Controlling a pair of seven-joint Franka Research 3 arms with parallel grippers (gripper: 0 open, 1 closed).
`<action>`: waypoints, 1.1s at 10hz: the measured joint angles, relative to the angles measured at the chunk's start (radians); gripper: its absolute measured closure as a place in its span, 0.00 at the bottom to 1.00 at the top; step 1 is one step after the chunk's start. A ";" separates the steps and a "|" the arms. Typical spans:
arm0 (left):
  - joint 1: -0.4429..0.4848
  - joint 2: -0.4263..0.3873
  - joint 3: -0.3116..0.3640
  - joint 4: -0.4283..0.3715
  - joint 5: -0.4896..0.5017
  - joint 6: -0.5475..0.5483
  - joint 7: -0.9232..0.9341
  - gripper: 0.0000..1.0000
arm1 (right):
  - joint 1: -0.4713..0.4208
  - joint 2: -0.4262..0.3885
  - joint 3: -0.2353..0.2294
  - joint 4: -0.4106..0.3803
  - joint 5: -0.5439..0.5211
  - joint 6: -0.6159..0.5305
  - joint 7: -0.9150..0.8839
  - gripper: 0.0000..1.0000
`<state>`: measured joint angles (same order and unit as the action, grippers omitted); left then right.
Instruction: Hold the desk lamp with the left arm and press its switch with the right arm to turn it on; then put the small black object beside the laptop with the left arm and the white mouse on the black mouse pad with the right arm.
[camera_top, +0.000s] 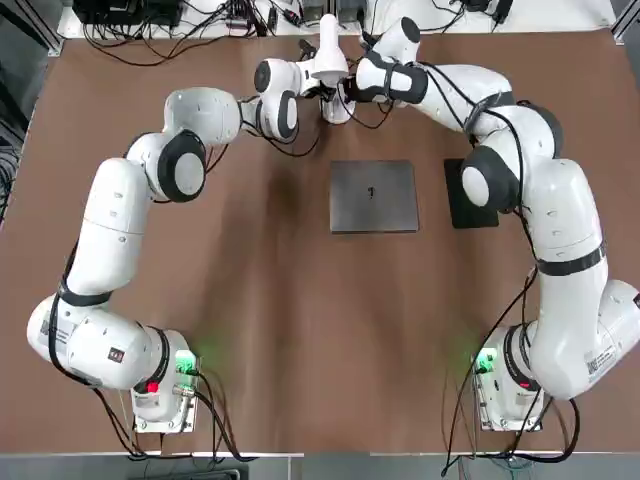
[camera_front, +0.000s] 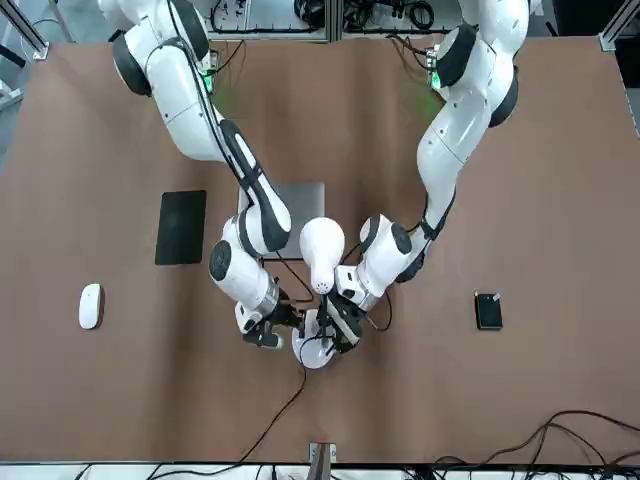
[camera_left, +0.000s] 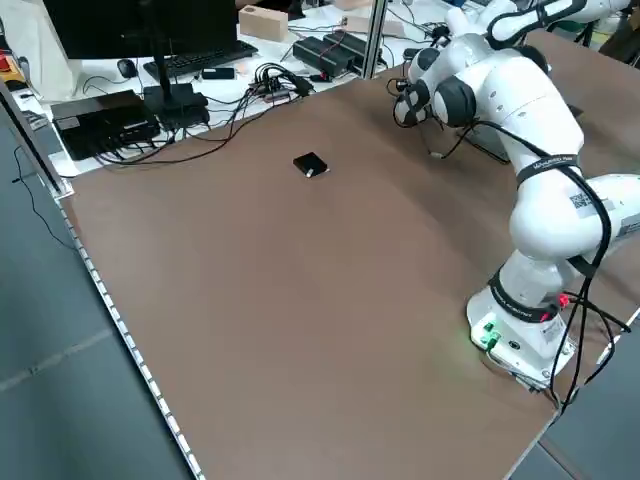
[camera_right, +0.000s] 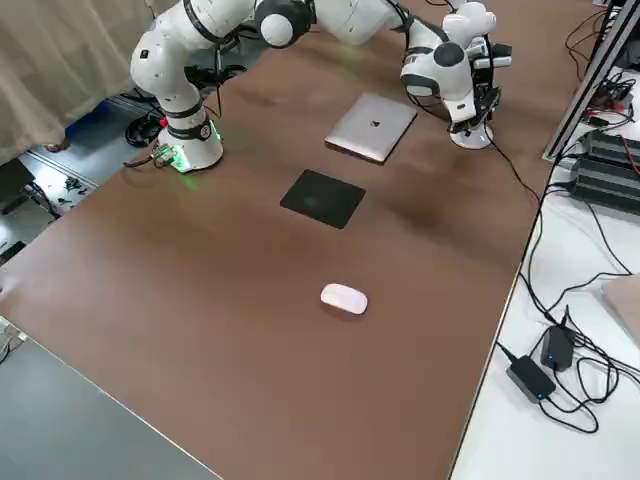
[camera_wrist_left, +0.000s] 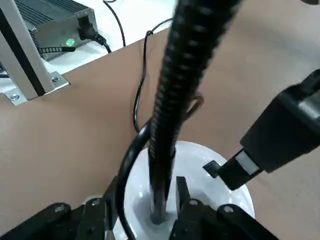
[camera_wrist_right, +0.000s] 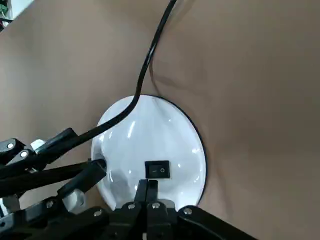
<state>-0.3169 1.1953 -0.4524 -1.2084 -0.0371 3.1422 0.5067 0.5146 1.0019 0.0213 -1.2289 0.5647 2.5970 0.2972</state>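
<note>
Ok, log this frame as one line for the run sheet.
phase: lamp switch | left gripper: open around desk lamp neck | right gripper: shut, at switch | white mouse, small black object: unmoved

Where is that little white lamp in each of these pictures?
Top: desk lamp at far edge, between both arms.
Front: low centre.
Left side: hidden behind the arm.
Right side: top right, by the laptop.
Left wrist: neck and base.
Right wrist: round base with switch.
Shared landmark: its dark cord.
</note>
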 joint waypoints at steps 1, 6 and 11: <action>-0.005 0.000 0.000 0.000 0.000 0.000 0.000 0.59 | 0.003 0.004 0.000 0.005 0.000 0.000 0.000 0.99; -0.008 0.000 0.000 0.002 0.000 0.000 0.000 0.70 | 0.006 0.011 0.001 0.007 0.000 0.007 0.003 0.99; -0.008 0.000 0.000 0.003 0.000 0.000 0.000 0.75 | 0.008 0.013 0.001 0.008 0.000 0.014 0.003 0.99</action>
<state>-0.3251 1.1954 -0.4523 -1.2052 -0.0371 3.1423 0.5069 0.5224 1.0150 0.0221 -1.2213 0.5650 2.6109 0.3005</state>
